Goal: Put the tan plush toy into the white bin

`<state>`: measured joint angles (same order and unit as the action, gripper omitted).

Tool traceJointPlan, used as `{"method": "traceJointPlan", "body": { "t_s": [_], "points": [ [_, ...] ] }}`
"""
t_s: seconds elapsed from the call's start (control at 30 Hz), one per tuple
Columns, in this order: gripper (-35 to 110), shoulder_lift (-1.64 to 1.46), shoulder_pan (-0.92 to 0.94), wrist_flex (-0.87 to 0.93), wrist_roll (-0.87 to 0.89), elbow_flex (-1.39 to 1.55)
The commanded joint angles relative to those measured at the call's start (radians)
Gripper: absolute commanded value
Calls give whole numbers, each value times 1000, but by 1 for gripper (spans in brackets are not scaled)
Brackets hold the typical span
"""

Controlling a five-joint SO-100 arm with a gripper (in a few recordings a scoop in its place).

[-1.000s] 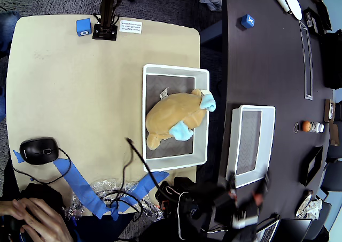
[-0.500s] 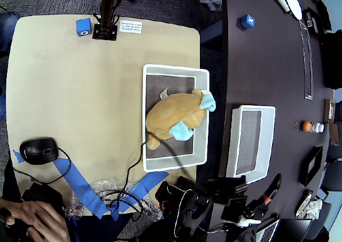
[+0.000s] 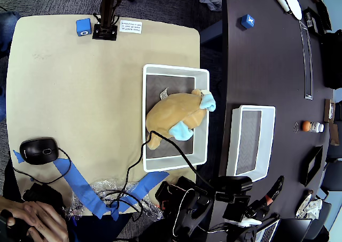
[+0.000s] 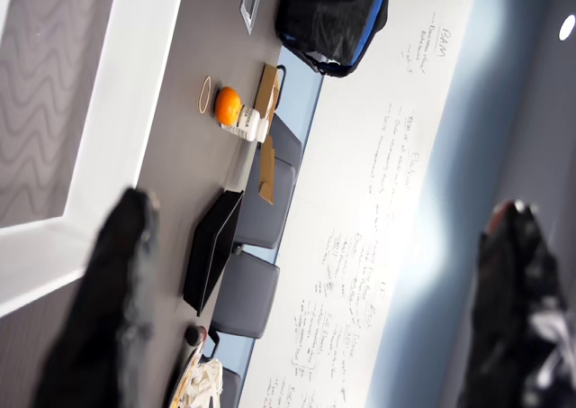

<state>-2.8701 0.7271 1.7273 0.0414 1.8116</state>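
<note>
The tan plush toy is seen lying inside the white bin on the beige table in the overhead view. A black cable is draped over the bin's lower rim. In the wrist view, the gripper is seen spread wide, nothing held, beside a narrower white bin.

Toy: the tan plush toy lies inside the white bin.
Bin: on the table's right edge, overhead view.
Smaller bin: right of it, apart.
Mouse: table's lower left.
</note>
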Motion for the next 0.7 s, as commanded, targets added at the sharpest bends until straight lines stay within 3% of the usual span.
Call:
{"method": "traceJointPlan", "body": {
  "t_s": [0.0, 0.67],
  "points": [
    [50, -17, 15, 12, -6, -3],
    [50, -18, 3, 12, -3, -2]
  ]
}}
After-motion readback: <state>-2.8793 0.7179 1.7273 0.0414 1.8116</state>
